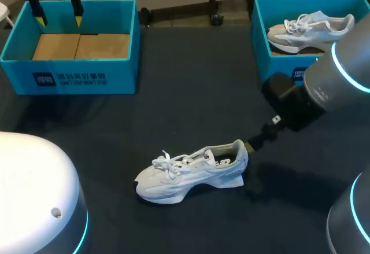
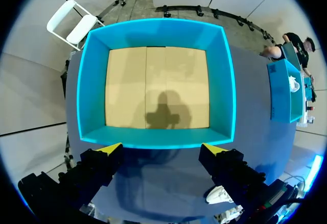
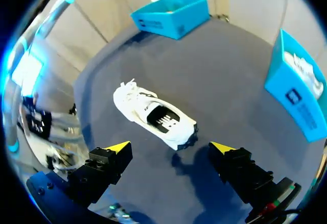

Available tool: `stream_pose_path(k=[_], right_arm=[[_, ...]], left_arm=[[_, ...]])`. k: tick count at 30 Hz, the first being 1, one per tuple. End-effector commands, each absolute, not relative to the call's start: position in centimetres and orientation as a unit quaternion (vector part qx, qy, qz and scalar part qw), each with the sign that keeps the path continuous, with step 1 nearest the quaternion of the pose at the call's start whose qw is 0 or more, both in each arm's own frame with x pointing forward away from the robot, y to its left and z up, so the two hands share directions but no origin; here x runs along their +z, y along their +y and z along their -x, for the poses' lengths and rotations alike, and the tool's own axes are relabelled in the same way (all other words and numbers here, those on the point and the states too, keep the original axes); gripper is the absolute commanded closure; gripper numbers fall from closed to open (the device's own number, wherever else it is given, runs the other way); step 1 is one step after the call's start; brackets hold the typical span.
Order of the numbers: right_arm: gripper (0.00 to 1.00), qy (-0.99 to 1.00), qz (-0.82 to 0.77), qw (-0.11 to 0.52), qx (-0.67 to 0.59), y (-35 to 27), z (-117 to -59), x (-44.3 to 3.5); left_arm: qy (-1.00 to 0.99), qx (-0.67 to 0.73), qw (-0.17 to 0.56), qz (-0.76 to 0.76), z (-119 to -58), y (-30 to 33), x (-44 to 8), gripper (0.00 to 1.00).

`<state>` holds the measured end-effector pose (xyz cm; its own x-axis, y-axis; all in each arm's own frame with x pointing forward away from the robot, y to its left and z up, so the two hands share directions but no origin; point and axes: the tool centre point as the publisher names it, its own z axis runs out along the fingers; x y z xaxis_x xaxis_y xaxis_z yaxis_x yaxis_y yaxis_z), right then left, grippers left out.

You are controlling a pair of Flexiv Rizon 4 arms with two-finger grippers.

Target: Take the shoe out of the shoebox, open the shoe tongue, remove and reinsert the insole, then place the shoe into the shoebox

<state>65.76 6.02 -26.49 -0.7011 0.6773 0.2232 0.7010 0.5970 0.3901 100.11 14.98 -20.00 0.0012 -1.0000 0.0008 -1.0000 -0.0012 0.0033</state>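
Table [image 3: 219, 71], shoe [image 3: 156, 117] ahead of right claw [image 3: 170, 147]

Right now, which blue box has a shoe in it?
The blue box on my right holds a white lace-up sneaker; the left blue box shows only its bare tan floor.

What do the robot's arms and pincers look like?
The left arm is glossy white and rounded, the right arm silver-grey ending in a black wrist; both carry glowing cyan rings. Left gripper and right gripper have blocky black fingers with yellow wedge tips.
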Motion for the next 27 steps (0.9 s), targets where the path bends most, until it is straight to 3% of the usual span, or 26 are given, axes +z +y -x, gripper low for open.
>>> stream_pose_path(k=[1, 8, 20, 27], right_arm=[[0.00, -0.878, 0.281, -0.039, -0.385, 5.7, -65.7, -27.8], [0.00, -0.868, 0.197, -0.072, -0.451, 5.8, -66.6, -29.3], [0.00, -0.877, 0.189, -0.073, -0.436, 6.0, -66.6, -29.8], [0.00, -0.879, 0.073, -0.082, -0.464, 4.1, -66.7, -30.9]], left_arm=[[-0.707, -0.001, 0.001, -0.707, -100.1, 15.0, -20.0, 0.00], [-0.707, -0.001, 0.001, -0.707, -100.1, 15.0, -20.0, 0.00], [-0.707, -0.001, 0.001, -0.707, -100.1, 15.0, -20.0, 0.00], [-0.707, -0.001, 0.001, -0.707, -100.1, 15.0, -20.0, 0.00]])
